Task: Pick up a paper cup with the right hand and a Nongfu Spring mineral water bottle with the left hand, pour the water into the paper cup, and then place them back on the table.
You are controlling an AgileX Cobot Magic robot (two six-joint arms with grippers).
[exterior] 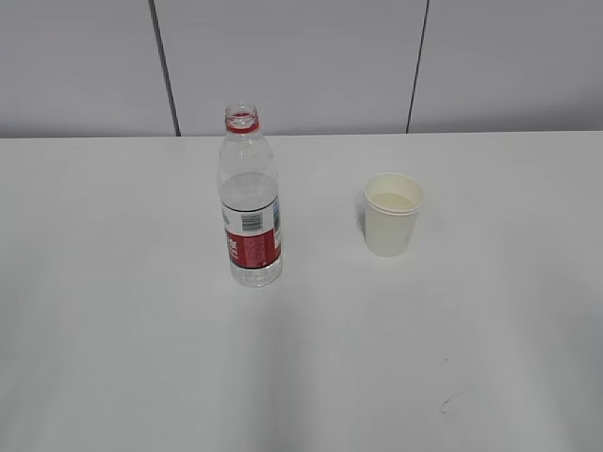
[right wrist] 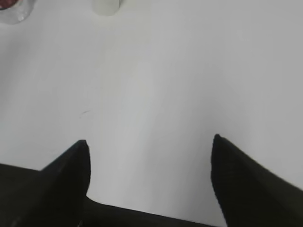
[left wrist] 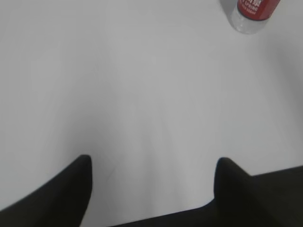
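The capless Nongfu Spring bottle [exterior: 250, 202] stands upright on the white table [exterior: 113, 311], left of centre, with water up to about its shoulder. The white paper cup [exterior: 392, 214] stands upright to its right, apart from it, with liquid inside. Neither arm shows in the exterior view. In the left wrist view my left gripper [left wrist: 154, 163] is open and empty over bare table, with the bottle's base [left wrist: 251, 14] far ahead at the top right. In the right wrist view my right gripper [right wrist: 150, 142] is open and empty, with the cup's base [right wrist: 106, 6] far ahead at the top.
A grey panelled wall [exterior: 301, 61] runs behind the table's far edge. A small dark scuff mark [exterior: 450, 403] lies on the table at the front right and shows in the right wrist view [right wrist: 85, 112]. The bottle's base [right wrist: 13, 10] shows at that view's top left.
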